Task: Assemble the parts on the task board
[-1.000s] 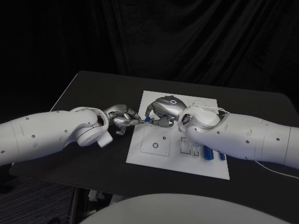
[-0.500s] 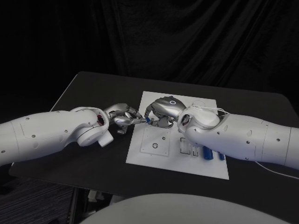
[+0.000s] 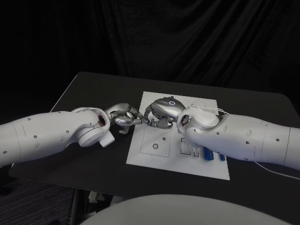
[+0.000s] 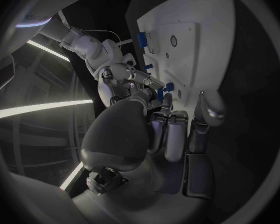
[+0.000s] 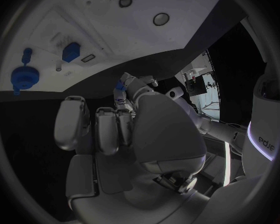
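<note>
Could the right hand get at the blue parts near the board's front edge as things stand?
Probably not directly. The right hand is busy meeting the left hand over the board, a small blue part between their fingers, and its own forearm lies over the blue parts.

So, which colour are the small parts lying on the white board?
Blue parts, clearest in the right wrist view.

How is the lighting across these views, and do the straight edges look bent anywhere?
Head view: dim, the white task board brightest against the black table. Left wrist view: board edges curve strongly, and light strips streak the room behind. Right wrist view: same fisheye bending, with small blue parts clear on the board.
</note>
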